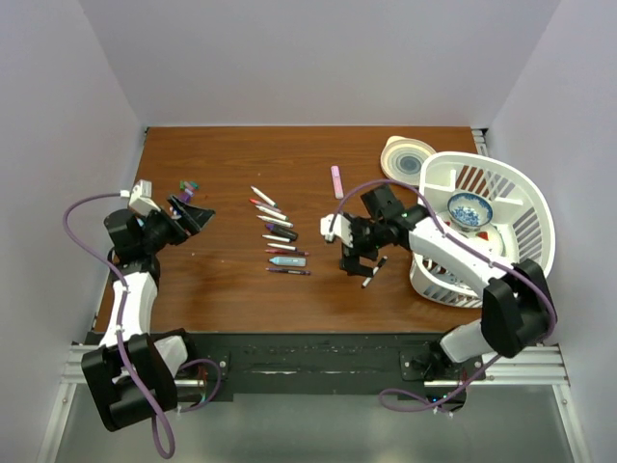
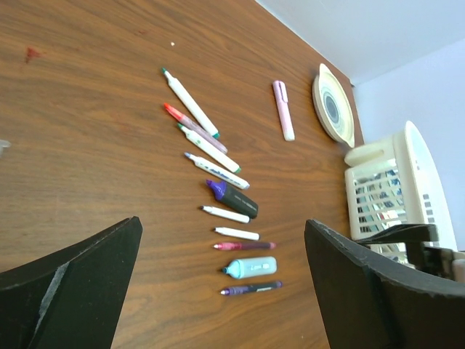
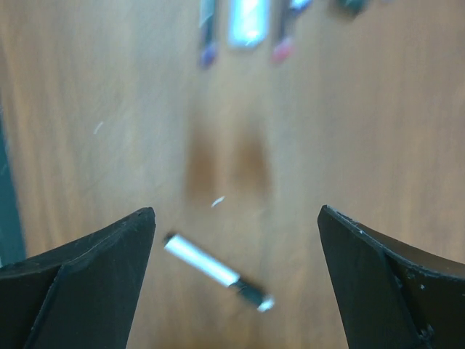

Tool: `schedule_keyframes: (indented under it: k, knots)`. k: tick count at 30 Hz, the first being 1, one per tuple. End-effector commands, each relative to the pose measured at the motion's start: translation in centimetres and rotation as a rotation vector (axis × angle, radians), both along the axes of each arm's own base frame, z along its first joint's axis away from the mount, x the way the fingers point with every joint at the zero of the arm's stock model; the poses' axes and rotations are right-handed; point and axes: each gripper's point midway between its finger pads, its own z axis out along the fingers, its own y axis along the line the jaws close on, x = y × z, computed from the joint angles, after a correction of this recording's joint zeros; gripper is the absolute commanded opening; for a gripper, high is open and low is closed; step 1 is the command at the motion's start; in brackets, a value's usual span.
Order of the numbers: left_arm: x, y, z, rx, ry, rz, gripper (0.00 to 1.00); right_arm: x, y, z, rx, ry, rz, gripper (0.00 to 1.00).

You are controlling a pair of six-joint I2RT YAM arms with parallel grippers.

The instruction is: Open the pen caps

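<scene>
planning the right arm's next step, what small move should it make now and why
Probably lower the right gripper until its fingers straddle the pen beneath it. Its jaws are open and empty, and in the wrist view the pen lies loose on the table between them, not yet gripped.

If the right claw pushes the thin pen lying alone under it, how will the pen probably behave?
The thin pen looks like a slim round barrel lying flat on the smooth table, so a sideways push would probably roll it. It seems stiff and light, so should lift easily. Its narrow body might slip from the open right claw unless gripped squarely.
</scene>
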Motion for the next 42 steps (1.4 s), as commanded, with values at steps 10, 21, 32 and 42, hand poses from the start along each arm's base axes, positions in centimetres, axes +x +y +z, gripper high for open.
schedule_keyframes:
  k: [10, 21, 32, 42]
  knots:
    - [-0.4, -1.3, 2.4, -0.030, -0.103, -0.075, 1.00, 2.1, -4.2, -1.7, -0.151, 0.331, -0.640, 0.69]
    - [-0.5, -1.4, 2.2, -0.043, -0.097, -0.079, 1.00, 16.9, -0.2, -1.1, 0.091, 0.326, -0.998, 0.80]
    - [-0.2, -0.9, 1.7, -0.055, -0.077, -0.064, 1.00, 28.7, 0.6, -2.8, 0.073, 0.130, -1.140, 0.65]
    - [-0.1, -0.8, 1.2, -0.078, -0.063, -0.067, 1.00, 29.1, 0.1, -6.9, -0.002, 0.136, -1.135, 0.38]
